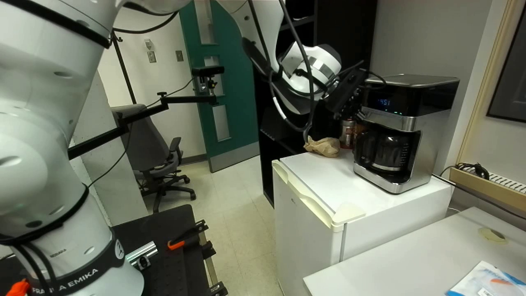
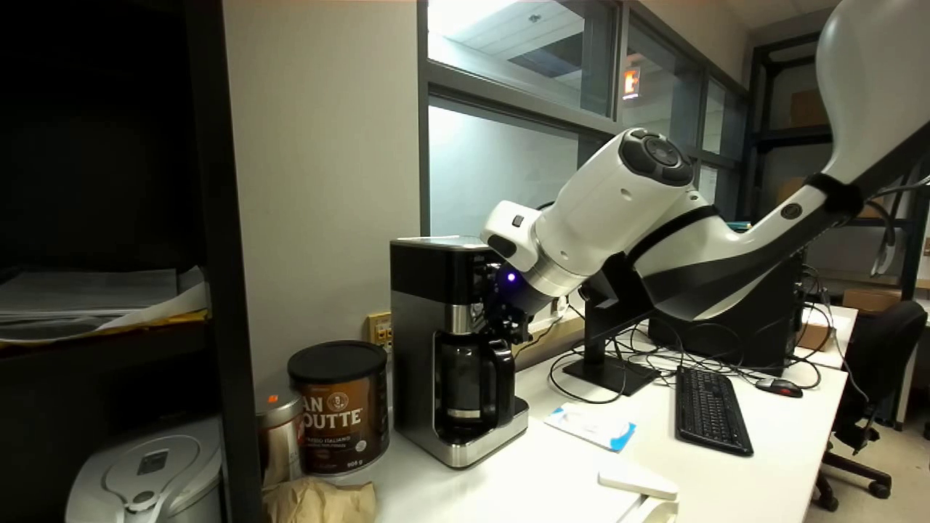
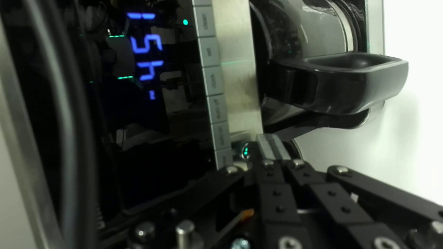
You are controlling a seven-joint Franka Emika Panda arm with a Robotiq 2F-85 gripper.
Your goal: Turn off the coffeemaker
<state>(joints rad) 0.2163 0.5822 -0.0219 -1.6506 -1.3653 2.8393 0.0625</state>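
Presently the gripper point(image 3: 272, 147) is clenched, nothing between its tips, just beside the round button point(image 3: 245, 151); contact unclear. Coffeemaker point(image 1: 427, 127) stands on the white mini-fridge point(image 1: 304, 230). Possible failures: sideways offset pressing a neighbouring key point(image 3: 224, 158); overpush sliding the appliance; low path snagging the carafe handle point(image 3: 367, 81).

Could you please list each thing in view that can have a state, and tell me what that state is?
Coffeemaker, powered; whether it is brewing, I cannot tell
Display, lit, digits 451
Carafe, seated in the coffeemaker; contents unclear
Hand, shut, holding nothing
Mini-fridge, door shut
Brown can, lid on
Paper bag, crumpled
Red sign, lit
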